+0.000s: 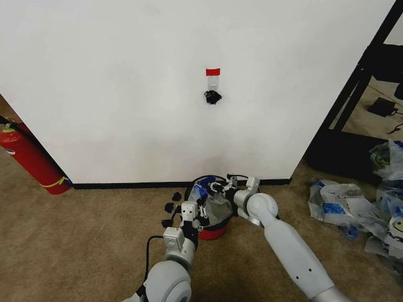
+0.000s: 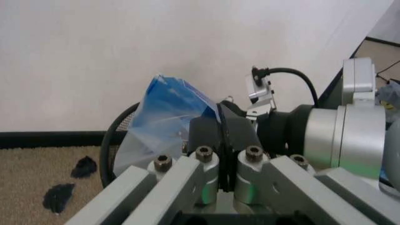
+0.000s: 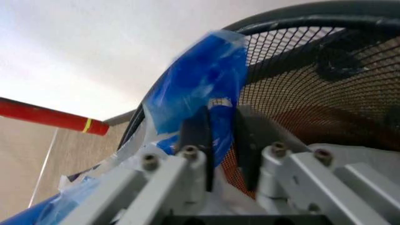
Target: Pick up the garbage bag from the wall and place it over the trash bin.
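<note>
Left hand clenched the thin translucent white-and-blue plastic garbage bag [image 3: 200,89], right hand [image 3: 218,140] still closing on it, just above the round black wire-mesh trash bin [image 3: 300,89]. Uneven pulling could tear it or tip the bin.

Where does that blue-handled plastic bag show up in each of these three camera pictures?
Head view: the garbage bag sits low centre, at the trash bin, between both arms' jaws.
Left wrist view: its blue handle rises left of centre, just beyond the left gripper.
Right wrist view: the handle is centre, between the right gripper's closing fingers.
Shared landmark: the bin's black rim.
</note>
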